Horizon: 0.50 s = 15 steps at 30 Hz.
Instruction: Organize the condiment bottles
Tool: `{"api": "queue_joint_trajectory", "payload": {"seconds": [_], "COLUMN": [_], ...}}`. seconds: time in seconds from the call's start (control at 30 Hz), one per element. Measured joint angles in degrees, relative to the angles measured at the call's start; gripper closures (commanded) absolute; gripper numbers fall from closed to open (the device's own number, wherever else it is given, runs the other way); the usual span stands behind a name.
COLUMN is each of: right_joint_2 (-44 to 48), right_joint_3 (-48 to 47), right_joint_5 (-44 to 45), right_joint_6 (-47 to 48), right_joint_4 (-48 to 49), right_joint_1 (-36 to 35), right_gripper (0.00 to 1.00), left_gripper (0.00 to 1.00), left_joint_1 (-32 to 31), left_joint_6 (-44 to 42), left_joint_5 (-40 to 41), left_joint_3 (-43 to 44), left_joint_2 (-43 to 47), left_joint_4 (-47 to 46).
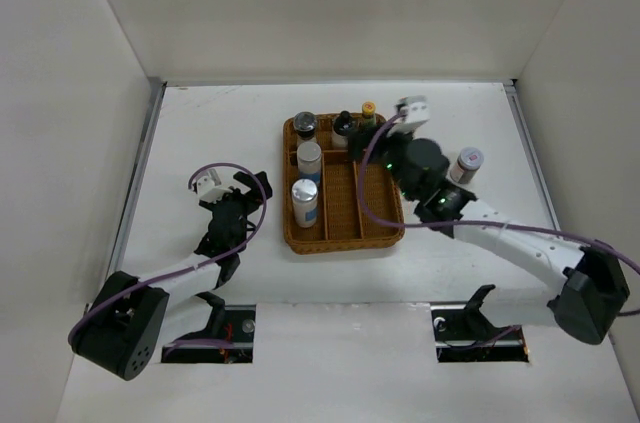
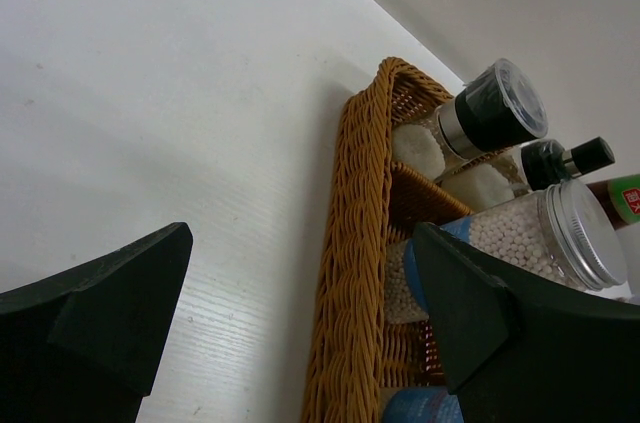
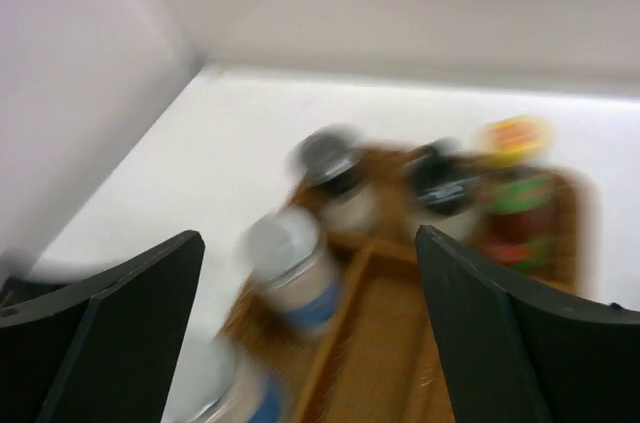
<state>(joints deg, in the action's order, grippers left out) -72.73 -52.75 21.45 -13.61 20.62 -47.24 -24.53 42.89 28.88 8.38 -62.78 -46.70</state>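
The wicker tray (image 1: 345, 211) holds several condiment bottles: two tall white cylinders with blue bands (image 1: 309, 158) (image 1: 305, 201) in its left lane, and a dark-lidded jar (image 1: 304, 124), a black-capped bottle (image 1: 343, 124) and the red yellow-capped sauce bottle (image 1: 368, 113) along its far end. A short silver-lidded jar (image 1: 467, 163) stands on the table right of the tray. My right gripper (image 1: 380, 148) hovers over the tray's far right part, open and empty (image 3: 310, 263); its view is blurred. My left gripper (image 1: 255, 188) is open and empty just left of the tray (image 2: 355, 243).
White walls enclose the table on the left, back and right. The right arm's wrist and purple cable lie over the tray's right lane. Two mounting slots sit at the near edge.
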Motion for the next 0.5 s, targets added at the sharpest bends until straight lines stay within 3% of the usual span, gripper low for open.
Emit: {"api": "queue_joint_trajectory", "payload": {"seconds": [0.1,0.13,0.2,0.3,0.33,0.5], "right_joint_2": [0.9,-0.2,-3.9,-10.3,-12.0,-16.2], "right_joint_3": [1.5,1.6,1.7,1.4,1.2,0.0], "right_joint_5": [5.6,7.3,9.8,10.6,10.6,10.4], "right_joint_6": [-1.2,-1.4,-1.8,-1.7,-1.7,-1.6], "right_joint_4": [1.2,0.8,-1.0,-5.4,-7.1,-12.9], "right_joint_1": [11.1,14.2,19.2,24.0,25.0,28.8], "right_gripper": [0.46,0.48,0.40,0.07,0.01,0.00], "left_gripper": [0.06,0.06,0.06,0.06,0.06,0.06], "left_joint_1": [-0.3,-0.4,-0.5,-0.6,-0.6,-0.6], "left_joint_6": [0.0,0.0,0.0,0.0,0.0,0.0], "left_joint_5": [0.0,0.0,0.0,0.0,0.0,0.0], "left_joint_3": [0.0,0.0,0.0,0.0,0.0,0.0], "left_joint_2": [0.0,0.0,0.0,0.0,0.0,0.0], "left_joint_4": [0.0,0.0,0.0,0.0,0.0,0.0]}}
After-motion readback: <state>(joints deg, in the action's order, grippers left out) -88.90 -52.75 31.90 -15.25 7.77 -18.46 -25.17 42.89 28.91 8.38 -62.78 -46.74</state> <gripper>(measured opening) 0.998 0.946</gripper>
